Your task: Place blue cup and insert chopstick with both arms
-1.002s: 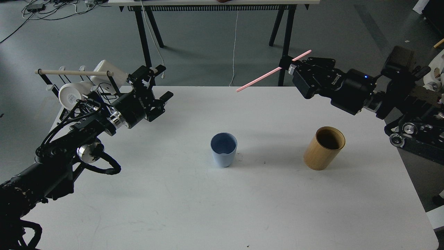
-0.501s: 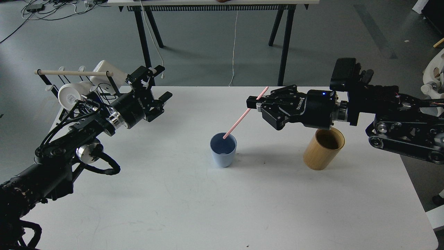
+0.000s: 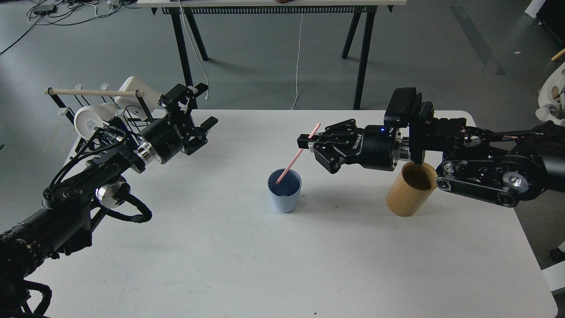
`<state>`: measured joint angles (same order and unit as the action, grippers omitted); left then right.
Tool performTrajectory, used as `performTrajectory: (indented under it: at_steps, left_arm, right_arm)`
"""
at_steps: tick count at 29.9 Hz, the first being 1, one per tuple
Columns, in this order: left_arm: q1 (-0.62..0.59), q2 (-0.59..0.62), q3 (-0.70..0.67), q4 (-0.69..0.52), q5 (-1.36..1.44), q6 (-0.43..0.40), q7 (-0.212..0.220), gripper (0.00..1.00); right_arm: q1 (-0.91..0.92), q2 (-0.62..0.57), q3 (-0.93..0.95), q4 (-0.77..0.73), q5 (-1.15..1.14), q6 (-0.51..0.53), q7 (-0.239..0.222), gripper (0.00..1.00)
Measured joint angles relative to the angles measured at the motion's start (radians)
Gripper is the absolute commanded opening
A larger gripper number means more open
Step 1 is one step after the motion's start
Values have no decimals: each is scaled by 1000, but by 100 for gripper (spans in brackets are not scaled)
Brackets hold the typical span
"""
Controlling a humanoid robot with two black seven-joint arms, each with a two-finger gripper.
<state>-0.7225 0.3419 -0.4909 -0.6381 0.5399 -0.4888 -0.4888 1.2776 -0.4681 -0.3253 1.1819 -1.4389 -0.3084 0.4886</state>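
The pale blue cup (image 3: 284,191) stands upright near the middle of the white table (image 3: 265,265). My right gripper (image 3: 309,143) is shut on the pink chopstick (image 3: 293,161), just up and right of the cup. The stick slants down to the left, and its lower tip is inside the cup's mouth. My left gripper (image 3: 201,126) is open and empty at the table's far left, well away from the cup.
A tan wooden cylinder (image 3: 411,189) stands right of the cup, partly under my right arm. A mug rack with a beige rod (image 3: 95,92) and white mugs (image 3: 90,121) sits at the far left edge. A black trestle table (image 3: 273,9) stands behind.
My right gripper has come down and left with the chopstick, from high over the far right edge to just beside the cup. The stick's tip now sits inside the cup. The left arm barely moved.
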Motion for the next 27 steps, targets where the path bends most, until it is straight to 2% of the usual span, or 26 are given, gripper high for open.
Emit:
performTrajectory:
  at_steps: [1, 2, 4, 7, 20, 27]
  left_arm:
    - [0, 0, 0, 0, 0, 0, 0, 99]
    - [0, 0, 0, 0, 0, 0, 0, 99]
    - [1, 0, 0, 0, 0, 0, 0, 99]
    - [2, -1, 0, 0, 0, 0, 0, 99]
    - [0, 0, 0, 0, 0, 0, 0, 99]
    - [0, 0, -3, -2, -5, 0, 0, 99]
  right_arm:
    - [-8, 10, 0, -9, 0, -1, 0, 21]
    - [-16, 20, 0, -18, 0, -1, 0, 33]
    - [-27, 34, 0, -31, 0, -2, 0, 66]
    - [-35, 42, 4, -38, 5, -5, 0, 98]
    - [-40, -6, 99, 8, 88, -20, 0, 99]
    - [-43, -123, 248, 139, 422, -8, 0, 99]
